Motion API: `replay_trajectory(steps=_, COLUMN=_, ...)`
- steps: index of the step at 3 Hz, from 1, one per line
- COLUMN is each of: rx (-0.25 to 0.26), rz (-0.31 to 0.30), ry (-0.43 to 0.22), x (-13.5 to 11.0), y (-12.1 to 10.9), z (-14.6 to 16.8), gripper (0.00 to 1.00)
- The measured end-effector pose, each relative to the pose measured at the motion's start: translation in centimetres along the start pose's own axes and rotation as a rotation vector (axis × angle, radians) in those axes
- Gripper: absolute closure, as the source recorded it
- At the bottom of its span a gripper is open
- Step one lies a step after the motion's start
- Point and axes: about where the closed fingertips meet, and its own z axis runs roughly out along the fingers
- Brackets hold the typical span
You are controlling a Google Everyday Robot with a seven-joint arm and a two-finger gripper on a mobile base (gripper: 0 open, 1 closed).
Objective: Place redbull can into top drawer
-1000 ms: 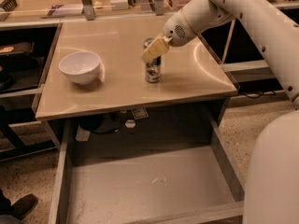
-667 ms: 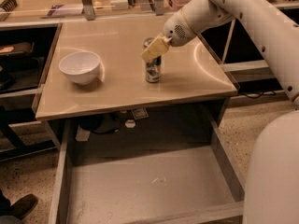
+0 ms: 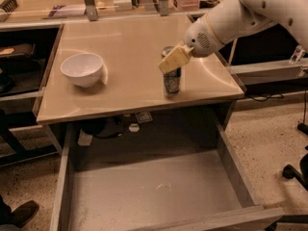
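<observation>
Spotted white bowl [image 3: 83, 69] far left on tabletop [image 3: 130, 37], upright, well apart from the action, no part of the job. Found redbull can [image 3: 172, 83] right of centre, nr front edge, upright just off tabletop, not yet in top drawer [image 3: 144, 196]. Saw tool [image 3: 175, 59] at can's upper part, pale end across its front, top & rim showing above. Clamped on can; far side hidden.

Judged this as the carry step: can gripped, already moving with tool, so task early on. Next move prob. called for a carry fwd past front edge & a lowering into drawer, pulled wide open below w/ bare bottom. Needed care re: tall slim can tipping if held too high or off-centre, & re: clearing tabletop lip on way down.

Hard to read, L to R: dark shoe [image 3: 19, 213] at bottom-left corner, cut off. Clutter in shadow under tabletop, not identifiable. Can's middle & back behind tool. Arm [image 3: 231, 18] cut by top & right edges. Drawer front cut off at bottom.
</observation>
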Motion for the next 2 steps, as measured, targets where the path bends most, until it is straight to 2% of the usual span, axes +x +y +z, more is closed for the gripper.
replay_trajectory(steps=1, rx=0.058, rz=0.073, ry=0.01, x=2.8, y=4.2, z=-2.8, gripper=1.0)
replay_trajectory(steps=2, rx=0.078, rz=0.18, ry=0.047, x=7.2, y=9.7, z=-3.6, gripper=1.0)
